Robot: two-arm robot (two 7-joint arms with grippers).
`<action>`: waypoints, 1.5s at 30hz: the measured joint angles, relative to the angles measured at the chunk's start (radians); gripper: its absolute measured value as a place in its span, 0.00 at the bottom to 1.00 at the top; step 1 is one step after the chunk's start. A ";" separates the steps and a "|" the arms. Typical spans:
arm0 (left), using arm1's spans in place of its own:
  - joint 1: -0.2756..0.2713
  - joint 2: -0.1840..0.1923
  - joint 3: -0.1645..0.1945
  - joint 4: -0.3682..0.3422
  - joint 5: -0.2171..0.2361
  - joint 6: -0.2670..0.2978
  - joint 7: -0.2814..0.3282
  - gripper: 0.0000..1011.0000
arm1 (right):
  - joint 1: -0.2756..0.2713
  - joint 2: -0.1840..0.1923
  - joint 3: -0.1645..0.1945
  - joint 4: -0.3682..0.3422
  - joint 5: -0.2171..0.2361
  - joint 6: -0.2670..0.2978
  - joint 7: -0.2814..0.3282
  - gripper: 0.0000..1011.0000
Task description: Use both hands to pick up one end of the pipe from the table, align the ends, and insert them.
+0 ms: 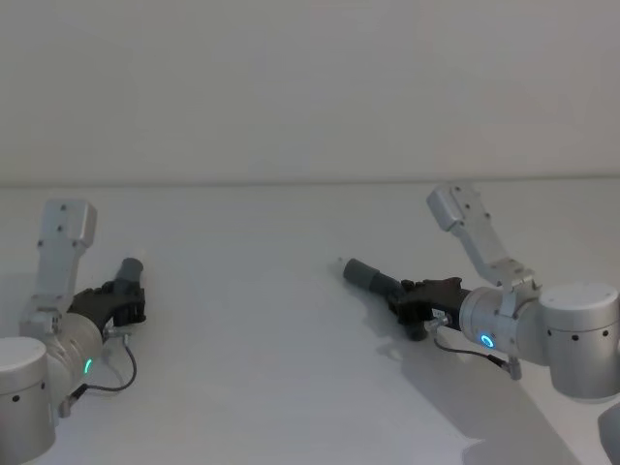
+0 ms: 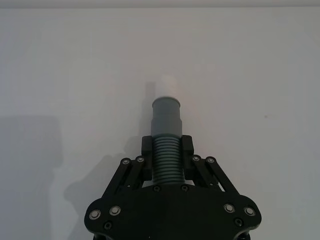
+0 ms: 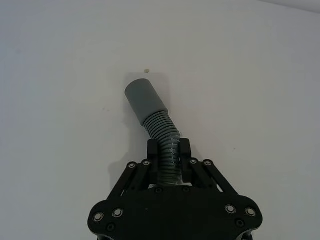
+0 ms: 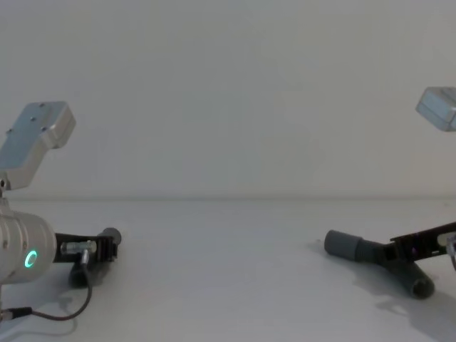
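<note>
Two dark grey ribbed pipe pieces sit far apart, low at the white table. My left gripper is shut on the left pipe piece at its ribbed body. Its grey cuff end sticks out past the fingertips, with a pale patch of light on the table beyond it. On the right, my right gripper is shut on the right pipe piece, which bends. Its cuff end points toward the left piece.
A pale grey wall rises behind the table's far edge. A wide stretch of bare table separates the two pieces. A thin black cable loops beside the left wrist.
</note>
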 joint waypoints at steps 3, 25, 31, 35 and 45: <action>0.000 0.000 0.000 0.000 0.000 0.000 0.000 0.30 | 0.000 0.000 0.000 0.000 0.000 0.000 0.000 0.20; 0.000 0.000 0.000 0.000 0.000 0.000 0.000 0.30 | 0.000 0.000 0.000 0.001 0.000 0.000 0.001 0.17; 0.000 0.000 0.000 0.000 0.000 0.000 0.000 0.30 | 0.000 0.000 0.000 0.001 -0.001 0.000 0.001 0.17; 0.000 0.000 0.000 0.000 0.000 0.000 0.000 0.30 | 0.000 0.000 0.000 0.001 -0.001 0.000 0.001 0.17; 0.000 0.000 0.000 0.000 0.000 0.000 0.000 0.30 | 0.000 0.000 0.000 0.001 0.000 0.000 0.001 0.16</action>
